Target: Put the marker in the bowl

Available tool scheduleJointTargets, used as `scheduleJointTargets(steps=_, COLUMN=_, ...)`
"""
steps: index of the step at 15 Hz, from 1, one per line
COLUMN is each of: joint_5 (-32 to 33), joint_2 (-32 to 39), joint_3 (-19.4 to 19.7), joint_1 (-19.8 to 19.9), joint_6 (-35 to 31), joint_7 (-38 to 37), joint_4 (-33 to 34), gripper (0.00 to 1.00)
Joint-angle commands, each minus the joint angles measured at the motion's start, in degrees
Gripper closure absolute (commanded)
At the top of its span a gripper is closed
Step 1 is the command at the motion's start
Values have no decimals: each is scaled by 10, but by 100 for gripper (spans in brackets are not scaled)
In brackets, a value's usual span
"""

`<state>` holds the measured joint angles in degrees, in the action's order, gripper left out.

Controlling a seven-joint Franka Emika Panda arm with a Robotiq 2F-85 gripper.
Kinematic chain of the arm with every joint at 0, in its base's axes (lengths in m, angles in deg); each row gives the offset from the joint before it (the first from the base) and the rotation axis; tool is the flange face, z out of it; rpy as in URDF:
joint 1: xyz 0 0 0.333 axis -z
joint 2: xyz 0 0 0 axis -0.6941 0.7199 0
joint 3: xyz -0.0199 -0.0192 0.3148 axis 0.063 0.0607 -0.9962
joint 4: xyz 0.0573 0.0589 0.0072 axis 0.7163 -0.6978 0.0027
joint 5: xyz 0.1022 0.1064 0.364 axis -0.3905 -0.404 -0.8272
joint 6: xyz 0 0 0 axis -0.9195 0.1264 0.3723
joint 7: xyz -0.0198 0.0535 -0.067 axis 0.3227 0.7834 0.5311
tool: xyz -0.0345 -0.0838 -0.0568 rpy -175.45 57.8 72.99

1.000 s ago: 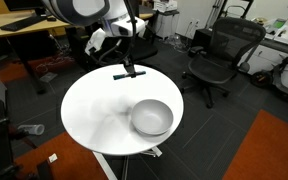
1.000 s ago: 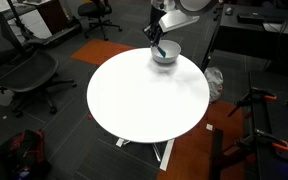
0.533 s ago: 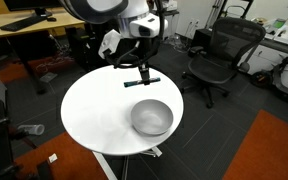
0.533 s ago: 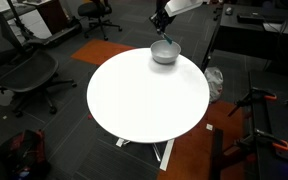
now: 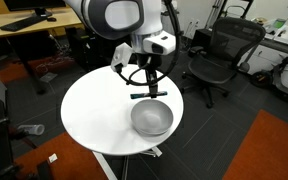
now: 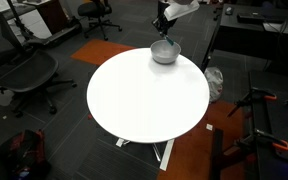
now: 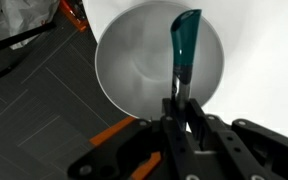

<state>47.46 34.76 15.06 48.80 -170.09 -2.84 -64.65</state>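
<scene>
Holding the thin dark marker with the teal-blue end sticking out beyond its jaws, my black Robotiq gripper hangs right above the round, deep, light grey-white bowl. In the wrist view the marker's blue end lies across the bowl's opening, near the rim on one side. In an exterior view the marker sits crosswise in the clamped gripper, clear of the round white table and just above the bowl's rim, not touching it.

I'd judge the task mostly done. The pick-up and the carry look finished, since the marker is off the table and over the bowl. What remains is letting go, perhaps after a small descent, so it drops inside and doesn't bounce off the rim. Nothing lies in the bowl yet.

I can read no brand, label or writing on the marker, bowl, table or arm in any view.
</scene>
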Motion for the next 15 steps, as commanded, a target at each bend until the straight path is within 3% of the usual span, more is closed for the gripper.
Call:
scheduleJointTargets(steps=1, joint_5=-24, joint_2=35, joint_3=-4, joint_1=14, joint_6=2, joint_7=23, joint_4=34, gripper=95)
scheduleJointTargets(steps=5, joint_5=-30, joint_2=60, joint_3=-2, joint_1=19, joint_6=4, joint_7=20, joint_4=53, gripper=95)
scheduleJointTargets(steps=6, joint_5=-33, joint_2=66, joint_3=-2, joint_1=20, joint_6=3, joint_7=18, joint_4=57, gripper=56)
scheduleJointTargets(steps=7, joint_5=-36, joint_2=69, joint_3=-4, joint_1=22, joint_6=3, joint_7=20, joint_4=61, gripper=55)
scheduleJointTargets(steps=15, joint_5=-41, joint_2=47, joint_3=-1, joint_1=19, joint_6=-4, joint_7=22, joint_4=53, gripper=0)
